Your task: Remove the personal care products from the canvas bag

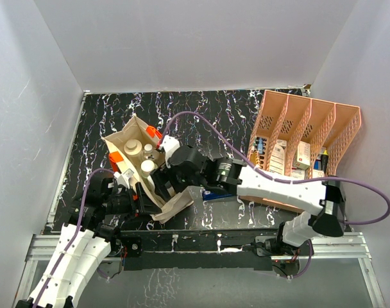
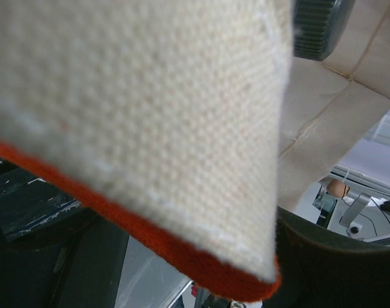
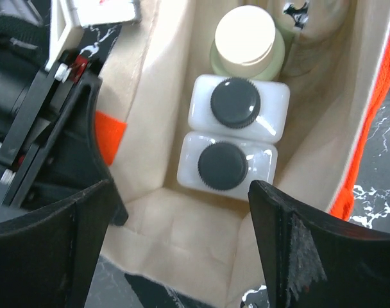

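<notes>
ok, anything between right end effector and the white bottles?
Nothing: right wrist view shows only bare canvas bag lining between the right end effector and the nearer white bottle.

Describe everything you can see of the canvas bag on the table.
The canvas bag is a beige woven cloth tote with orange strap handles and orange trim. It stands on the black marbled table, left of centre, mouth open upward. Inside stand two white squarish bottles with black caps and a cream cylinder. The left claw is at its near rim, grip unclear; the open right claw hovers over its mouth.
</notes>
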Available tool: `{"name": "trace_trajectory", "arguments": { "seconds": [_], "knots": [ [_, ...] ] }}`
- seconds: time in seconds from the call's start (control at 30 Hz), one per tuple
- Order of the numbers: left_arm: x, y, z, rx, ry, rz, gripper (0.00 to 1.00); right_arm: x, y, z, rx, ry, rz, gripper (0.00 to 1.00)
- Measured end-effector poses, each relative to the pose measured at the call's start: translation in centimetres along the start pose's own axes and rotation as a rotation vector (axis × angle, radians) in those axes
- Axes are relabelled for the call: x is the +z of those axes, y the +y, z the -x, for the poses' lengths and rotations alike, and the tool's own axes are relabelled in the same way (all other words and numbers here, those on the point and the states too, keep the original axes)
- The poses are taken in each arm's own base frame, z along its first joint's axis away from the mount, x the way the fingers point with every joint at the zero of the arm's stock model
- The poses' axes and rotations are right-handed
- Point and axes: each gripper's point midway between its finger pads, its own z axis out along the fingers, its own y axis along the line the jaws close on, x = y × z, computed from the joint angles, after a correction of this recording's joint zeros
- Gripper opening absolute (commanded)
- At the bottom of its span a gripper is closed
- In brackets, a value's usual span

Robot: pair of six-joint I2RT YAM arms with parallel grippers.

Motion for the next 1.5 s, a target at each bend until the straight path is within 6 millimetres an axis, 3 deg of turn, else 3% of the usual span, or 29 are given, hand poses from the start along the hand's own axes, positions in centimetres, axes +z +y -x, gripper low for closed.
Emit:
{"name": "trace_trajectory", "arguments": {
  "seconds": [0.17,0.5,0.67,0.8,1.03,1.2,1.5],
  "knots": [
    [0.1,0.2,0.0,-0.001,0.003,0.008,0.65,2.0,-0.9,0.2,-0.009,0.040,-0.080,0.96],
    [0.2,0.1,0.1,-0.007,0.006,0.010,0.65,3.9,-3.0,-2.6,-0.035,0.169,-0.219,0.99],
    [0.2,0.1,0.2,-0.010,0.007,0.011,0.65,4.8,-3.5,-3.9,-0.048,0.207,-0.246,0.96],
    [0.2,0.1,0.3,-0.009,0.007,0.011,0.65,6.3,-4.1,-4.7,-0.061,0.235,-0.282,0.87],
    [0.3,0.2,0.3,-0.010,0.005,0.014,0.65,8.3,-5.0,-6.6,-0.077,0.294,-0.326,0.89],
    [0.3,0.2,0.3,-0.008,0.007,0.016,0.65,8.2,-5.0,-6.8,-0.080,0.301,-0.335,0.70],
    [0.4,0.3,0.4,-0.008,0.013,0.024,0.66,8.0,-4.9,-6.7,-0.075,0.304,-0.336,0.27]
  ]
}}
